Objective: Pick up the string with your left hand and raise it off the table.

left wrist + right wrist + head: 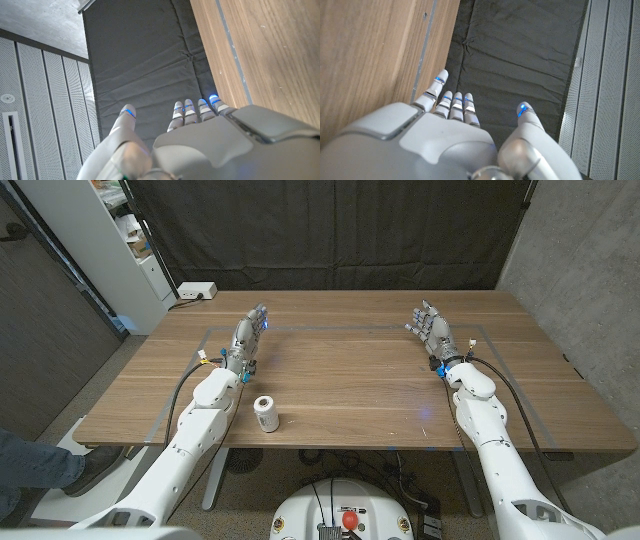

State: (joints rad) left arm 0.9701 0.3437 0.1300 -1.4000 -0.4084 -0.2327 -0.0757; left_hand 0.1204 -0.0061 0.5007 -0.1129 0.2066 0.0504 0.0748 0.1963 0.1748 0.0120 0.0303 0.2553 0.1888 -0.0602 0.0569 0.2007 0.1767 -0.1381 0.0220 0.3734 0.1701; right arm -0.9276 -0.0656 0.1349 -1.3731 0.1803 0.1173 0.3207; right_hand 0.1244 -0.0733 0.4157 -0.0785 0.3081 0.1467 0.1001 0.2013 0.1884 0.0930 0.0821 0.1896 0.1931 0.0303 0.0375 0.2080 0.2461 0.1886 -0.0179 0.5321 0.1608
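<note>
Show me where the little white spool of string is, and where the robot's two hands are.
spool of string (265,413), head view, on its white side.
left hand (247,337), head view, middle of the hand.
right hand (432,327), head view, middle of the hand.

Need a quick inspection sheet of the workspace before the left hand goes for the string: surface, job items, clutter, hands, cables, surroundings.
Surface: wooden table with a faint taped rectangle outline.
Job's things: spool of string lying near the front edge, beside the left forearm, untouched.
Clutter: nothing seen.
Hands: left hand open, fingers extended, holding nothing; right hand open, holding nothing. Both sit far from the spool.
Cables: black cables run along both forearms; more under the table.
Surroundings: black curtain behind the table, power strip at the back left corner, white shelf at left, a person's shoe on the floor at left.
</note>
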